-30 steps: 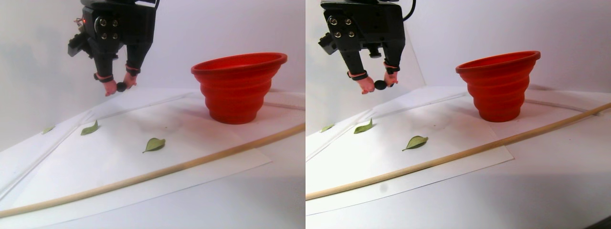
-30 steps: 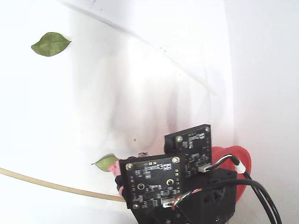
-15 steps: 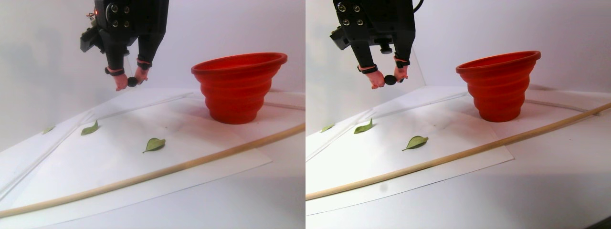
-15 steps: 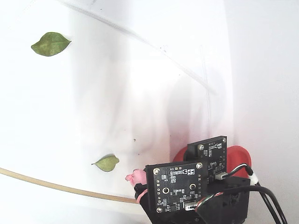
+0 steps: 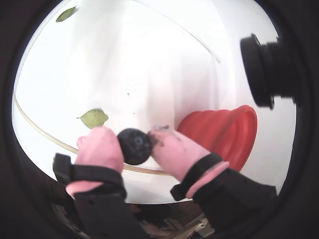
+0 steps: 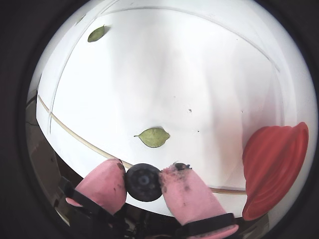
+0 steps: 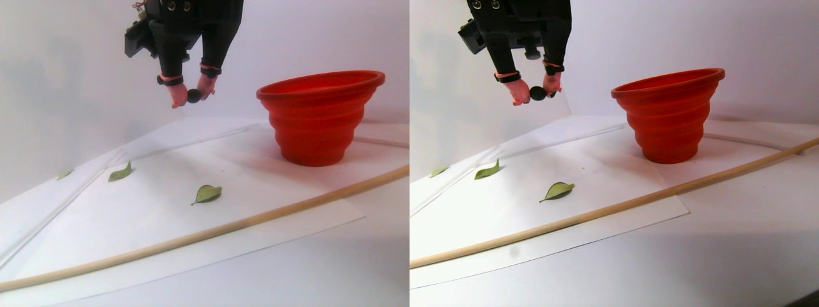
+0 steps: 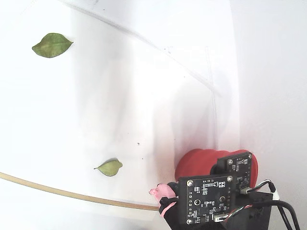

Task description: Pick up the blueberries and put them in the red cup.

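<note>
Now, in a wrist view the claw [image 5: 135,145] is clamped on one of the blueberries [image 5: 134,146], its pink fingertips [image 5: 102,147] pressing it from both sides, with the red cup [image 5: 227,132] just beyond to the right and a green leaf [image 5: 93,118] on the white paper below. In another wrist view the berry [image 6: 143,182] sits between the pads, the leaf [image 6: 154,137] lies under it and the cup [image 6: 274,167] shows at the right edge. In the stereo pair view the claw [image 7: 192,96] has risen and shifted toward the cup [image 7: 320,115] compared with a second ago; it hangs near rim height but left of it, so I judge the carry is under way and some rise is wanted to clear the rim. Open air lies between them; the wooden rod [image 7: 211,233] stays low on the bench [image 7: 307,275]. In the fixed view the arm's circuit boards [image 8: 206,203] cover part of the cup [image 8: 196,163], nearer than half a second ago.
</note>
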Robot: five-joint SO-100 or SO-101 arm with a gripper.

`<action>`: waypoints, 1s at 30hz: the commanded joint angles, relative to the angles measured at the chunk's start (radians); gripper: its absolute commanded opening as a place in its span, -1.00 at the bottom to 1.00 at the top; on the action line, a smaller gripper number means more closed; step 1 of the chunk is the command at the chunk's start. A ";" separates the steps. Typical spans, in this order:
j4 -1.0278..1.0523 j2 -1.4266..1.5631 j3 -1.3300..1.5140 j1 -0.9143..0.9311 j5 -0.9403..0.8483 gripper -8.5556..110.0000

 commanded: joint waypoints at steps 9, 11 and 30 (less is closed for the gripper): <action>0.083 0.130 -0.064 0.057 0.021 -0.65; 0.098 0.132 -0.075 0.067 0.025 -0.65; 0.216 0.155 -0.206 0.184 0.051 -0.65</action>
